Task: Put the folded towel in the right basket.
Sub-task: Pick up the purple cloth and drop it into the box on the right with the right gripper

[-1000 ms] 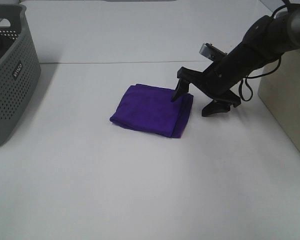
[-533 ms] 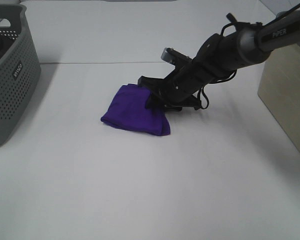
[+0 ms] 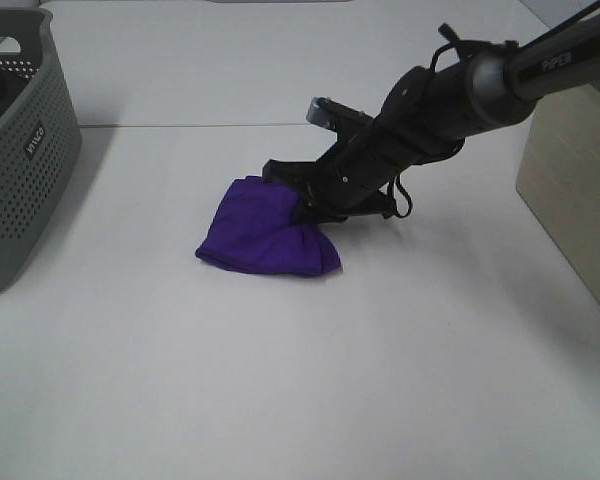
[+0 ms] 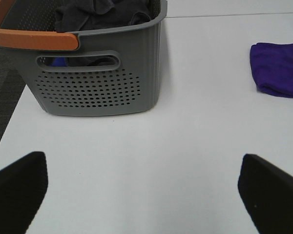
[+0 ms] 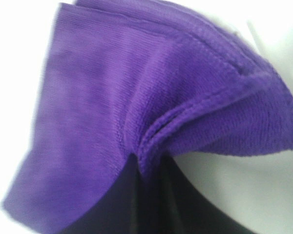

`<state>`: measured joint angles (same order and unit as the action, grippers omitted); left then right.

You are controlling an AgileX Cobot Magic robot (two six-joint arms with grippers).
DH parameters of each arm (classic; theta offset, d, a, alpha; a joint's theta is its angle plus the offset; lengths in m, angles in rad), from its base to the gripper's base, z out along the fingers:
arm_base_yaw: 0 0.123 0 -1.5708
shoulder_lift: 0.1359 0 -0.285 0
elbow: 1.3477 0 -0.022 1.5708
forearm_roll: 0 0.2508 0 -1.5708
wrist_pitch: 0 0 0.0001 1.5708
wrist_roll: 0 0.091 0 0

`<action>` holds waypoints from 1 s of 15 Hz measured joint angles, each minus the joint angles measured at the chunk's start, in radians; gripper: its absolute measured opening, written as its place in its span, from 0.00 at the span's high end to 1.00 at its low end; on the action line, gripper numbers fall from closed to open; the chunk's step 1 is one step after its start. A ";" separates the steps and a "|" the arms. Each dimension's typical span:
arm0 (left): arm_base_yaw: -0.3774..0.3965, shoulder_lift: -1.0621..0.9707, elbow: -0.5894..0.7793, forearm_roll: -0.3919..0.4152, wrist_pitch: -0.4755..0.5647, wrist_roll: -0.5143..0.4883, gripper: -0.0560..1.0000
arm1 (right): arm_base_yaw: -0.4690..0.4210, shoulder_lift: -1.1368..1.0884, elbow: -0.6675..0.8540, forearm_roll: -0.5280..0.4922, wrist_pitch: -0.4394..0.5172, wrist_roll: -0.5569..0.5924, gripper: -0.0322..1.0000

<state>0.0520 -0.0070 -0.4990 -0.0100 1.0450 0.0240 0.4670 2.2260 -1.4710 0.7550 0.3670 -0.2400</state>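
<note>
On table (image 3: 300,400), I'm pinching towel (image 3: 260,238) at its right edge, right gripper (image 3: 305,205) clamped on fold. Further right, beige basket (image 3: 570,170) sitting, right arm nearer. Left gripper (image 4: 142,187) gaping, idling.

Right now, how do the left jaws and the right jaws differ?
The right jaws are shut on the towel, pinching a fold at its edge; the left jaws stand wide open and hold nothing. The right jaws are at the towel, mid-table; the left jaws are apart from it, facing the grey basket. Both pairs are dark and sit over the white table.
</note>
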 joint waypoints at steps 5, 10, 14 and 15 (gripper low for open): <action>0.000 0.000 0.000 0.000 0.000 0.000 0.01 | -0.043 -0.385 0.002 -0.109 0.097 -0.012 0.88; 0.000 0.000 0.000 0.000 0.000 0.000 0.01 | -0.483 -0.727 0.002 -0.281 0.259 -0.012 0.88; 0.000 0.000 0.000 0.000 0.000 0.000 0.01 | -0.774 -0.728 0.002 -0.319 0.394 -0.012 0.88; 0.000 0.000 0.000 0.000 0.000 0.000 0.01 | -0.810 -0.720 0.002 -0.326 0.428 -0.012 0.88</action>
<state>0.0520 -0.0070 -0.4990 -0.0100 1.0450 0.0240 -0.3430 1.5060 -1.4690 0.4290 0.7950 -0.2520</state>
